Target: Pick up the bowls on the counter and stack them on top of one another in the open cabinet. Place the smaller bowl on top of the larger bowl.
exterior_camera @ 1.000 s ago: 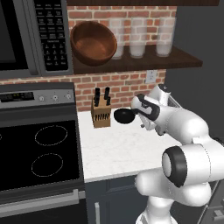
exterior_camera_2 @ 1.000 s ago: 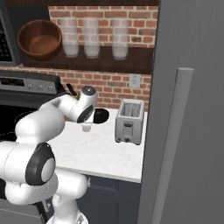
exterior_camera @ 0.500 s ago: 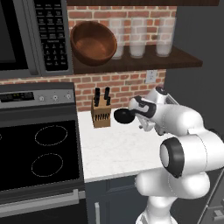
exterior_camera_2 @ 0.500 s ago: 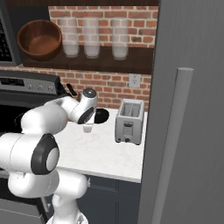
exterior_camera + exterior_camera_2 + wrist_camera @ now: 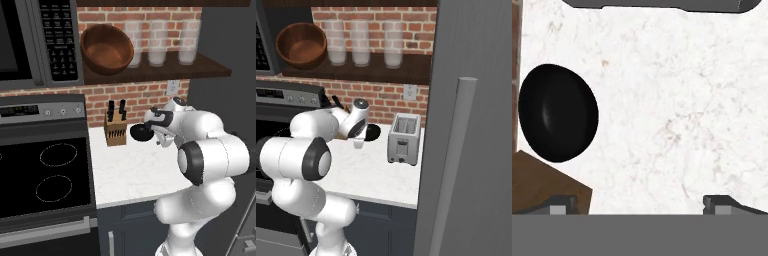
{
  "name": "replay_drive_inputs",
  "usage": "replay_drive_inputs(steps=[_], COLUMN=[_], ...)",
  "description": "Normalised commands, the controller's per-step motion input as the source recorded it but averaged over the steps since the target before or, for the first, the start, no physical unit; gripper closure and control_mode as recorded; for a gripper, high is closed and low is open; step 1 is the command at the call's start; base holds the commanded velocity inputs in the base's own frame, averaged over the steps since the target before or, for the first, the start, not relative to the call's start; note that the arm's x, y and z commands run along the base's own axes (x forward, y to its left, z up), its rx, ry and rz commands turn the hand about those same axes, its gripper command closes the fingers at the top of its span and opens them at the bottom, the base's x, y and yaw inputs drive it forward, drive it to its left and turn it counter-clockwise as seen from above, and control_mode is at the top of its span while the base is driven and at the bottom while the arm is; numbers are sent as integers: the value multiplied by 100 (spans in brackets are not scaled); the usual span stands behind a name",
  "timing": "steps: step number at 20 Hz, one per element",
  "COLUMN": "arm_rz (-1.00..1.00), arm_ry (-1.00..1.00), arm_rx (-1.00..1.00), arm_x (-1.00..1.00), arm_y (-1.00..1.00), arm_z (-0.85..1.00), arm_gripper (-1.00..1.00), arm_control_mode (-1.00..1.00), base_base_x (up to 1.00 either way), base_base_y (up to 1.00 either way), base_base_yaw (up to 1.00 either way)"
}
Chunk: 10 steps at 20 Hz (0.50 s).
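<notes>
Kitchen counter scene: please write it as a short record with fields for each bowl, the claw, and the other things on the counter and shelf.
larger bowl: reddish-brown wooden bowl, already on the open cabinet shelf, tilted, left of three pale cups
smaller bowl: glossy black bowl, upright on the white counter, not held
claw: claw open, above the counter, beside the black bowl, not touching it
knife block: knife block on the counter near the brick wall
toaster: toaster on the counter
stacking: not yet done

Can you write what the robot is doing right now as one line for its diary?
stage: reaching for small black bowl | gripper: open, empty, above counter | brown bowl: on shelf
</notes>
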Motion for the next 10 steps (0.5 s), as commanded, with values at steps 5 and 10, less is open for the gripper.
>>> replay_drive_inputs(steps=[5,10], arm_rz=[0,0], arm_ry=[4,3], arm_rx=[0,0], arm_x=[25,22], arm_y=[-7,-9], arm_z=[-22,-26], arm_gripper=[-100,-100], arm_control_mode=[-100,-100], base_base_x=[0,0], base_base_y=[0,0], base_base_yaw=[0,0])
